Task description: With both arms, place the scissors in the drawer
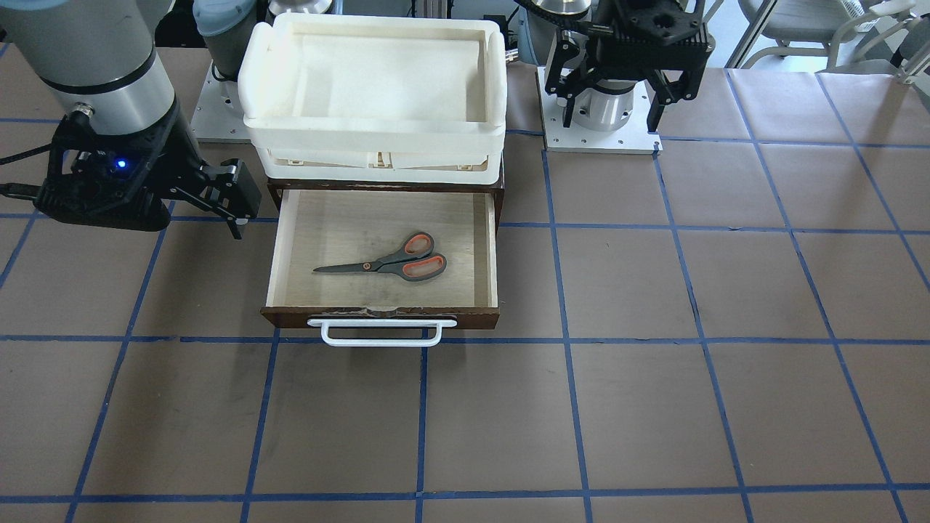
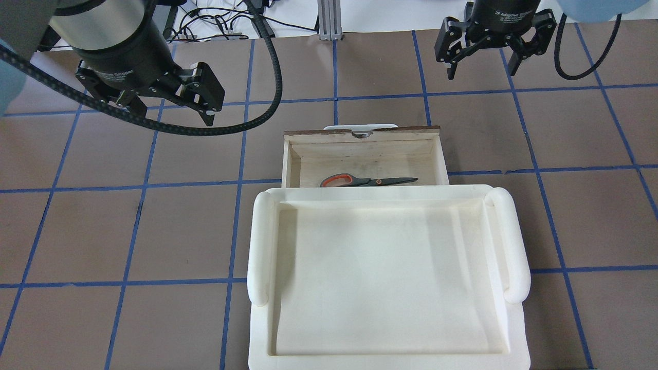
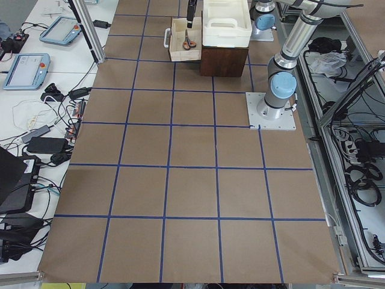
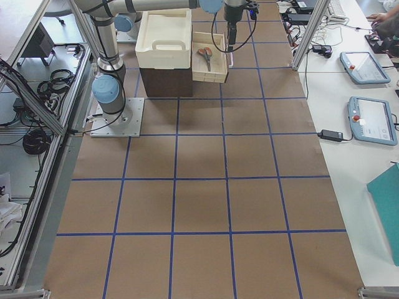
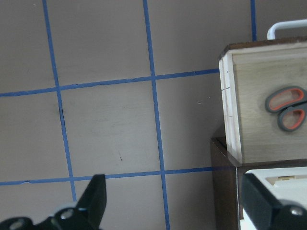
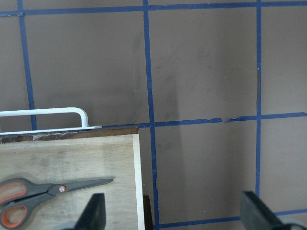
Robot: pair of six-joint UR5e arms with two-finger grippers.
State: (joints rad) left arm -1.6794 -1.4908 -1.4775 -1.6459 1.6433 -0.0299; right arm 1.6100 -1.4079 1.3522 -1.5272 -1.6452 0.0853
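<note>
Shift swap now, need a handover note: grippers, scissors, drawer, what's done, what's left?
Left gripper: open, empty, up above the table off one side of the drawer.
Right gripper: open, empty, above the table off the other side.
Scissors: lying flat on the drawer floor, blades together, neither gripper touching them.
Done: scissors are in the drawer.
To do: drawer is pulled out; pushing it shut at the white handle is probably the only step remaining, if wanted.

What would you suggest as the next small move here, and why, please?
Probably lower the right tool just beyond the white handle, ready to push the drawer shut. The scissors already lie flat inside the open drawer, the left tool and the right are both open and empty, and the right one's camera looks down on that handle.
</note>
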